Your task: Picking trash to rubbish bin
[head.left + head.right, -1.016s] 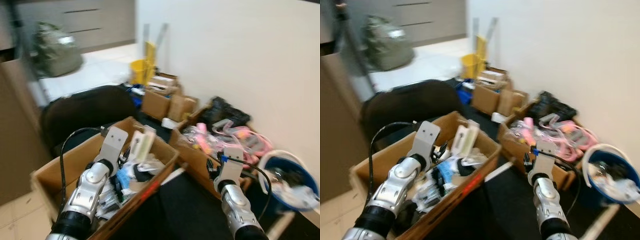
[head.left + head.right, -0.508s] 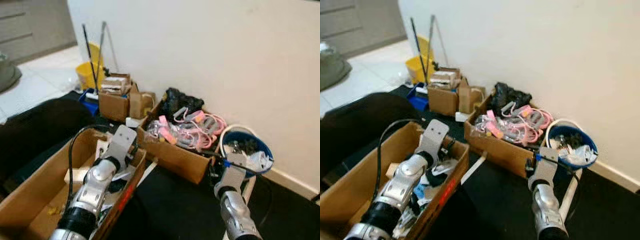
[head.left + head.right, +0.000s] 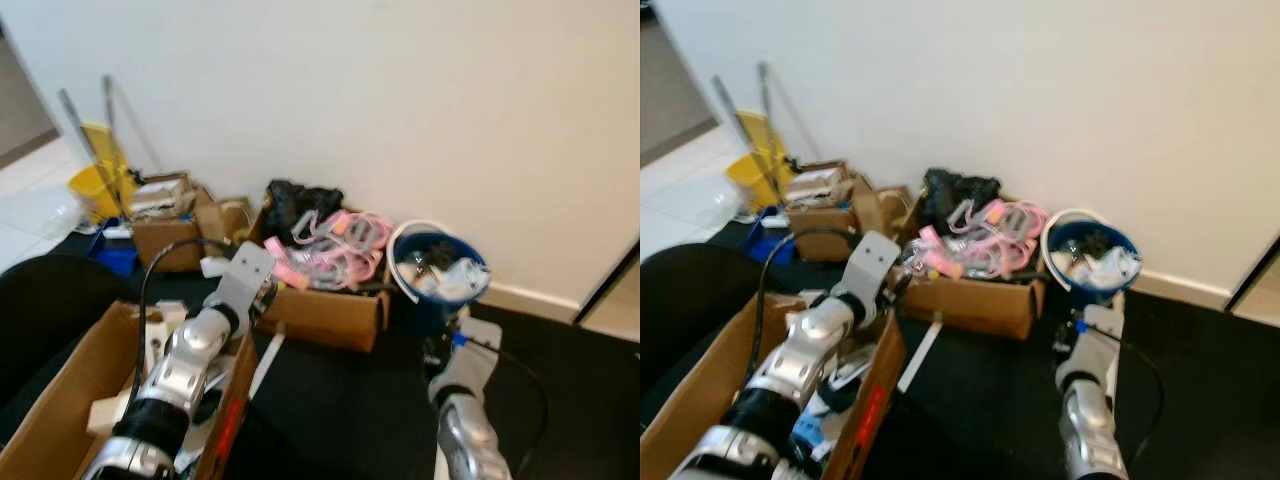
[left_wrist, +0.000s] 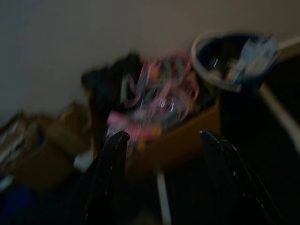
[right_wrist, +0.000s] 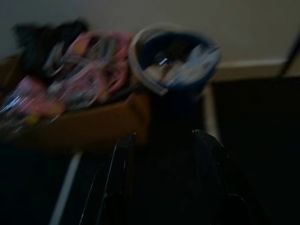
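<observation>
Closest to the camera at about 7 o'clock is a big open cardboard box [image 3: 60, 420] stuffed with white and blue scraps of packaging, plain brown corrugated walls with a red strip on the near side. The left gripper [image 4: 161, 140] hangs above its far edge, fingers spread apart with nothing between them. At 5 o'clock the right gripper [image 5: 161, 140] sits low over the dark floor mat [image 3: 340, 420], fingers also parted and empty.

A bit further out, dead centre, there's a second cardboard box [image 3: 325, 305] piled with tangled pink cords and a black bag. Just beside it at 1 o'clock is the rubbish bin [image 3: 425, 300]: a round blue bucket with a white rim, already full of crumpled white and grey trash, against the white wall.

Compared with half a second ago the whole view has swung right, so the bin now sits nearer the middle. Far off at 10 o'clock: small boxes and a yellow mop bucket [image 3: 95, 185].
</observation>
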{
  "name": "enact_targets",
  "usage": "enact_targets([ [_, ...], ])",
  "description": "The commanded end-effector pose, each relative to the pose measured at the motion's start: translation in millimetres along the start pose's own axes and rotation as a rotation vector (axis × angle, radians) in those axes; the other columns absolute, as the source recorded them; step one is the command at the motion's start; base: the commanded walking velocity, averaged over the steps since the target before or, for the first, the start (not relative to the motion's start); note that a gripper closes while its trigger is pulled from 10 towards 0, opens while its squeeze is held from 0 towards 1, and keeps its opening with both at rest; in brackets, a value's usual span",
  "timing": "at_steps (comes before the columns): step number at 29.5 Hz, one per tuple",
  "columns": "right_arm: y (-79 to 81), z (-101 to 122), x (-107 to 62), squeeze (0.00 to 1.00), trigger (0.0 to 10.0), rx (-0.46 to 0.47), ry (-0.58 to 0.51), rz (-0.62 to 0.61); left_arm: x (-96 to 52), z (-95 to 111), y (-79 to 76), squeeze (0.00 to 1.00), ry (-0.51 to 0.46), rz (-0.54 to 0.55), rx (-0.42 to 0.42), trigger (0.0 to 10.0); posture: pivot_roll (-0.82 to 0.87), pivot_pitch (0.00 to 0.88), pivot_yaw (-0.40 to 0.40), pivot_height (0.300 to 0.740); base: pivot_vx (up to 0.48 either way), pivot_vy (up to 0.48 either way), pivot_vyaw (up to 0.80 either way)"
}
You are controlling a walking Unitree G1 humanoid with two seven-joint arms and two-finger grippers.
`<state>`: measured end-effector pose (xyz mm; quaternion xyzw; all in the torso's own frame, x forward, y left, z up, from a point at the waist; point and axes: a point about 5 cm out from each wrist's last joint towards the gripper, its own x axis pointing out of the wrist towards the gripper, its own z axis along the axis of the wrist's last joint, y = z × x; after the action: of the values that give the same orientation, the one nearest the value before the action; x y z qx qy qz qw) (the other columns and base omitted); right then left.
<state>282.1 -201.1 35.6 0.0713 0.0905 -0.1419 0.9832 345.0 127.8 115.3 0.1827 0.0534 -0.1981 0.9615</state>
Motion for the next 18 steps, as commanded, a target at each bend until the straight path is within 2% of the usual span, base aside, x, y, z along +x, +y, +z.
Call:
enact_targets([
  [1, 2.1, -2.7, -1.9, 0.00, 10.0, 0.004, 0.016, 0.000, -0.9, -7.0, -0.6, 0.00, 0.021, 0.000, -0.003, 10.0, -0.07, 0.057, 0.102, 0.740, 0.000, 0.000, -0.80],
  [12, 2.2, 0.5, -2.1, 0.00, 10.0, -0.022, 0.018, 0.025, -2.5, -11.4, -4.0, 0.00, 0.014, 0.026, -0.032, 10.0, -0.07, 0.059, 0.062, 0.740, 0.000, 0.000, -0.80],
  [18, 1.3, 1.7, 0.2, 0.00, 10.0, -0.026, 0.020, 0.028, -4.6, -13.9, -7.9, 0.00, 0.018, 0.010, -0.021, 10.0, -0.06, 0.052, 0.070, 0.740, 0.000, 0.000, -0.80],
])
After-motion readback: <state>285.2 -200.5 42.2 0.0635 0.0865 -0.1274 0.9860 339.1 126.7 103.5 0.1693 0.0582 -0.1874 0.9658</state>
